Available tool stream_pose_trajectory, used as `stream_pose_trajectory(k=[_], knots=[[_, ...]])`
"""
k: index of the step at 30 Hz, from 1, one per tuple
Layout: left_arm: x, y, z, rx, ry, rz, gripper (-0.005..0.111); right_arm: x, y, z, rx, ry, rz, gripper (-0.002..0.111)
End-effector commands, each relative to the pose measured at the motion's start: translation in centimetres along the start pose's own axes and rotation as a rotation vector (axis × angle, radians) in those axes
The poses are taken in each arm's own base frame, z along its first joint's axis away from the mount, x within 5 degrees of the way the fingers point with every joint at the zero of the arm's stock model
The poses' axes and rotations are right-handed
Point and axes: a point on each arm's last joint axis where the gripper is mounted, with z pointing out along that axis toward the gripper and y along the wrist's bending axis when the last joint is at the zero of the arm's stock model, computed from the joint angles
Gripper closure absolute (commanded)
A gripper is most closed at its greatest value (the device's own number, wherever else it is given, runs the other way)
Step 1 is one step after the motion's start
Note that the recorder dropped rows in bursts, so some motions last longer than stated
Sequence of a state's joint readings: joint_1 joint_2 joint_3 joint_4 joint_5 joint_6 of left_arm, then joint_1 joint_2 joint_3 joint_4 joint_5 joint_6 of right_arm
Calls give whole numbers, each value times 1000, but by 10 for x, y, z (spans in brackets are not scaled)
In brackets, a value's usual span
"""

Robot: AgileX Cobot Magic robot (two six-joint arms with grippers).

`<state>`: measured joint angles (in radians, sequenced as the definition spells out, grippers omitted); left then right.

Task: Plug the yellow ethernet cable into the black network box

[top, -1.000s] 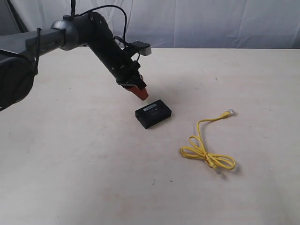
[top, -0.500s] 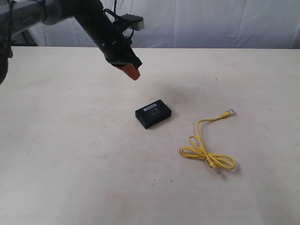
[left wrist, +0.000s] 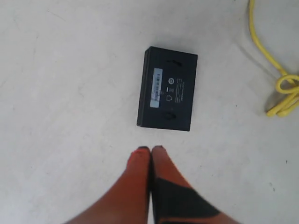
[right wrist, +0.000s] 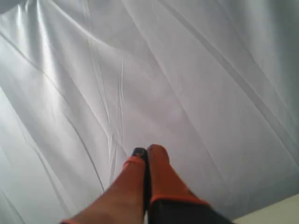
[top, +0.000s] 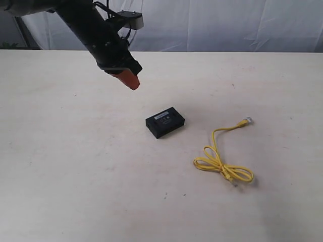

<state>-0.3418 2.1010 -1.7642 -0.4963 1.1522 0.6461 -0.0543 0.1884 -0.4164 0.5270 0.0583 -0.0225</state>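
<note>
The black network box [top: 165, 121] lies flat near the table's middle, its pale label strip up; the left wrist view shows it too [left wrist: 168, 88]. The yellow ethernet cable [top: 222, 161] lies in a loose loop to the box's right, one clear plug at its far end [top: 246, 121]; part of the cable [left wrist: 275, 70] shows in the left wrist view. My left gripper [top: 132, 82] hangs in the air up and left of the box, orange fingers pressed together, nothing in them [left wrist: 150, 149]. My right gripper [right wrist: 145, 151] is shut, empty, facing a white curtain; it is outside the exterior view.
The pale table [top: 75, 166] carries only the box and the cable. A white curtain [top: 227, 25] hangs behind the far edge. The left arm [top: 91, 25] reaches in from the upper left.
My left gripper has lifted and pulled back to the upper left, away from the box that it hovered beside a second ago. Box and cable have not moved.
</note>
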Motion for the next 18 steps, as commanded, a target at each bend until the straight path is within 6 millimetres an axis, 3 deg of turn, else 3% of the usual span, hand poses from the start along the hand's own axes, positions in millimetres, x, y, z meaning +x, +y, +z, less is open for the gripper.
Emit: stream_pose_trajectory(k=[1,6,9,18], knots=[[11,-5,-1,-13,-10,-8,107,-17,18,45,40,358,-199,109],[21,-4,3,-51,-34,-20,107,-20,24,101,47,732,-348,109],[24,-5,4,-67,-59,-7,107,-18,26,123,37,824,-377,109],[23,-2,5,-96,-92,-8,107,36,20,171,81,1204,-542,109]])
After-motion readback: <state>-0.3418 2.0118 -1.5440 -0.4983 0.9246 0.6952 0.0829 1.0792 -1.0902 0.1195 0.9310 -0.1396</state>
